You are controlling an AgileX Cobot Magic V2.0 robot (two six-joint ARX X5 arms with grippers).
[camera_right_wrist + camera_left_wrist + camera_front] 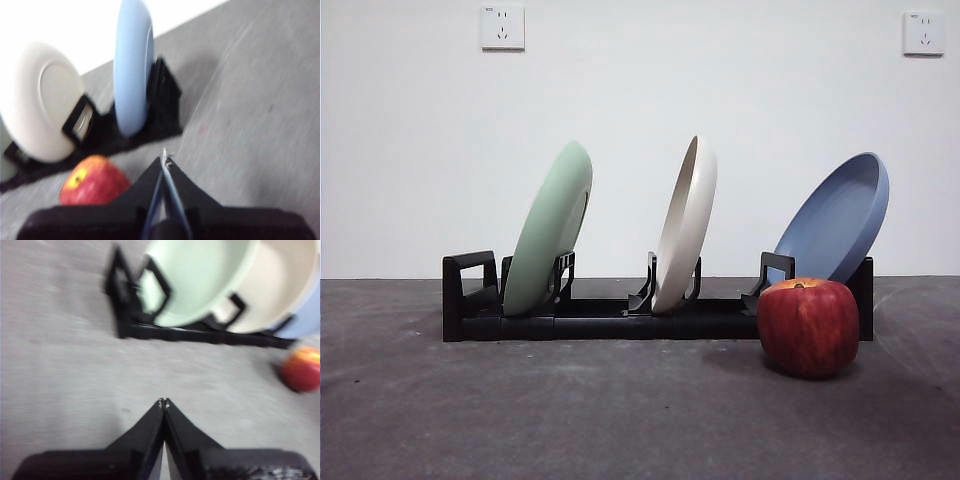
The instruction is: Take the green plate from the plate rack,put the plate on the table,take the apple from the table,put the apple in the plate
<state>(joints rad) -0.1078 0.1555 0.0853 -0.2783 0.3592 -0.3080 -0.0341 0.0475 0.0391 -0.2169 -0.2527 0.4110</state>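
Observation:
The green plate [550, 228] stands tilted in the left slot of the black plate rack [610, 322] on the dark grey table [570, 410]. It also shows in the left wrist view [200, 280]. The red apple [808, 326] sits on the table in front of the rack's right end. My left gripper [163, 402] is shut and empty, above the table short of the rack [200, 332]. My right gripper [165, 157] is shut and empty, close to the apple [92, 181]. Neither gripper shows in the front view.
A cream-white plate [686, 225] stands in the rack's middle slot and a blue plate [835, 220] leans in its right slot. A white wall with two sockets is behind the table.

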